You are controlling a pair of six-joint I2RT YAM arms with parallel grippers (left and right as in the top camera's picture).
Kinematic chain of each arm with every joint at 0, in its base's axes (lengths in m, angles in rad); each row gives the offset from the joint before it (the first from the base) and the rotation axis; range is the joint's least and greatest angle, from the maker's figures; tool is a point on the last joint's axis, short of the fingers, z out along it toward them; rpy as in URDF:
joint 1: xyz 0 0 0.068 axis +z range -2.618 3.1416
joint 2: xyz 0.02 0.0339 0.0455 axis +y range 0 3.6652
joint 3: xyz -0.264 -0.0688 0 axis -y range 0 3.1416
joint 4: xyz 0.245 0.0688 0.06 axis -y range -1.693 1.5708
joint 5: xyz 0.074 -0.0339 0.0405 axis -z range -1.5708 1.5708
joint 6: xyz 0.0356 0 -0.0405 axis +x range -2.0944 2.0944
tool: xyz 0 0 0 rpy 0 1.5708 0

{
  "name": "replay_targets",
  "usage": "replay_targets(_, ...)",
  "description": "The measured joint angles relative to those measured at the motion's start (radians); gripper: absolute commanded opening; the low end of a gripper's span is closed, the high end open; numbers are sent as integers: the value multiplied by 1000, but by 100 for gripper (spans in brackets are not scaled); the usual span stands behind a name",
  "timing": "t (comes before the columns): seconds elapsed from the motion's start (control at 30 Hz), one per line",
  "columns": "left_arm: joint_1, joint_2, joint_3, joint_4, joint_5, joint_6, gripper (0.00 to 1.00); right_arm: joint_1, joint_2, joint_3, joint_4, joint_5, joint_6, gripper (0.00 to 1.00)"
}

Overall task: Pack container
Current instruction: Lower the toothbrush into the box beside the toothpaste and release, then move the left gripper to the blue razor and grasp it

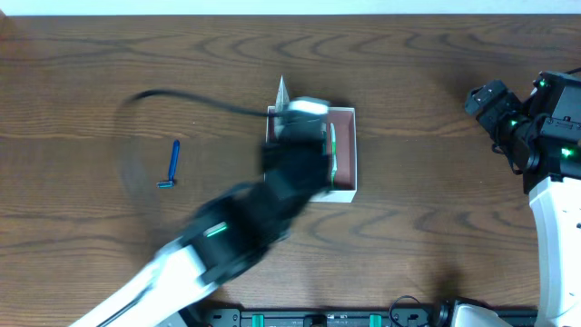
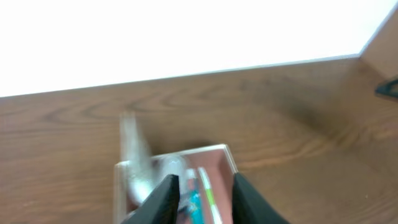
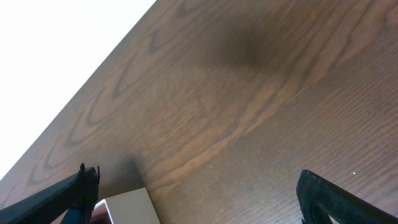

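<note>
Overhead, the container (image 1: 343,116), a square shallow box with thin white walls and a reddish-brown floor, sits mid-scene on the dark, grained wooden bench (image 1: 427,64), half hidden by the blurred left arm (image 1: 236,227). The left wrist view shows the left tool (image 2: 205,182) spread above it, over a green-and-white stick (image 2: 208,191). The right tool (image 3: 198,182), far right, gapes wide, holding nothing. A slim blue item (image 1: 170,165) lies to the left.

A blue razor (image 1: 171,164) is lying on the dark wooden table (image 1: 436,91), head toward the near edge; a white strip (image 1: 290,5) is running along the far edge.
</note>
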Motion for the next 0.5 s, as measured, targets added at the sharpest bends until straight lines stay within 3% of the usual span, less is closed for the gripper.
replay_targets(0.13,101,-156,10,-245,-86,15,47,0,0,0,0,0,0,99)
replay_targets(0.3,328,-186,-6,-370,-155,32,81,0,0,0,0,0,0,99)
replay_targets(0.5,611,-97,-70,-314,-89,91,82,0,0,0,0,0,0,99)
